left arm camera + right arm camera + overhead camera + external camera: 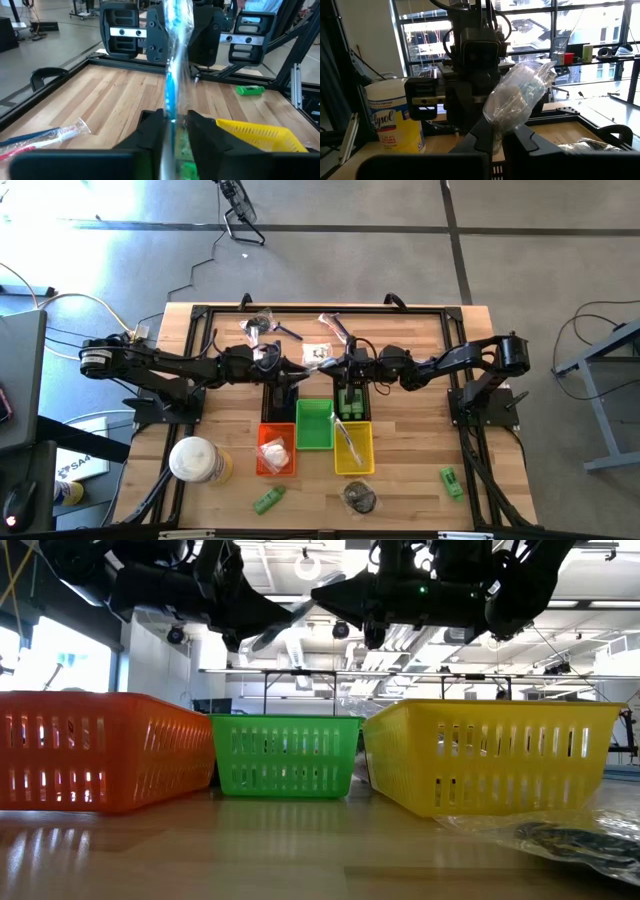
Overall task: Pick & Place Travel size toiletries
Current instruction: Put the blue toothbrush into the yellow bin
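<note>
- Toiletries in focus: a clear-wrapped stick with a blue core (172, 75) stands pinched between the left gripper (172, 127) fingers, seen in the left wrist view.
- Right wrist view shows a crinkled clear-wrapped packet (520, 97) clamped in the closed right gripper (502, 135).
- High view places both grippers nose to nose above the table's middle, over the black basket (280, 395).
- Elsewhere on the table (420, 450): a small green tube (268, 500) near the front edge, another green bottle (451, 481) at right, wrapped pieces (262, 326) at the back.
- Orange basket (275, 450), green basket (313, 424) and yellow basket (353, 447) sit in a row; the low view shows them side by side with the arms above.
- White-and-yellow wipes container (194, 459) stands left of the orange basket.
</note>
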Controlling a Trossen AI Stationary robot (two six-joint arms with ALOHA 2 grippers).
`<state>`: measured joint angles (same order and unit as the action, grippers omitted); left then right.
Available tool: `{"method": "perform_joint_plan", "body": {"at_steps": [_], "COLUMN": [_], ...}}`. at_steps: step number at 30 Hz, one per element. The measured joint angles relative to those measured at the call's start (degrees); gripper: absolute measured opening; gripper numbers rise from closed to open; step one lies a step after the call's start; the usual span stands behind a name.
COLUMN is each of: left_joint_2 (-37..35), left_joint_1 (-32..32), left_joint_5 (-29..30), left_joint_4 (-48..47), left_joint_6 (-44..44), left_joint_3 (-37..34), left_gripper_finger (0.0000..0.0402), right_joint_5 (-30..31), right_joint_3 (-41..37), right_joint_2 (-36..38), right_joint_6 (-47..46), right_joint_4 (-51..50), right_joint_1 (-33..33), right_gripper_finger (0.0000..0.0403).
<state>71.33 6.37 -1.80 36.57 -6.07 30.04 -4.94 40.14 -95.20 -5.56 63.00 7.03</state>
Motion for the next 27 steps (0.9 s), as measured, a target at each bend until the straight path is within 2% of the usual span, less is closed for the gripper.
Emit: {"method": "perform_joint_plan", "body": {"at_steps": [4,8,20,24,27], "left_joint_2": [0.0,-0.8,-8.4,-9.3,-9.4], "left_joint_1": [0.0,0.0,0.0,0.0,0.0], "left_joint_5": [-0.3,-0.4,-0.2,-0.2,-0.2], "left_joint_4": [-0.2,-1.3,-8.6,-10.2,-10.3], "left_joint_6": [0.0,1.7,3.0,3.0,2.9], "left_joint_3": [0.0,0.0,0.0,0.0,0.0], "left_gripper_finger": [0.0138,0.0162,0.0167,0.0167,0.0167], "right_joint_5": [0.4,0.6,0.2,-3.0,-7.8], "right_joint_3": [0.0,0.0,0.0,0.0,0.0], "right_joint_2": [0.1,1.6,19.6,25.1,27.7], "right_joint_6": [0.0,0.0,-1.2,-5.0,-8.2], "right_joint_4": [-0.6,-5.6,-34.9,-44.8,-50.2], "right_joint_1": [0.1,0.6,1.4,1.4,1.2], "right_gripper_finger": [0.0015,0.0015,0.0015,0.0015,0.0015]}}
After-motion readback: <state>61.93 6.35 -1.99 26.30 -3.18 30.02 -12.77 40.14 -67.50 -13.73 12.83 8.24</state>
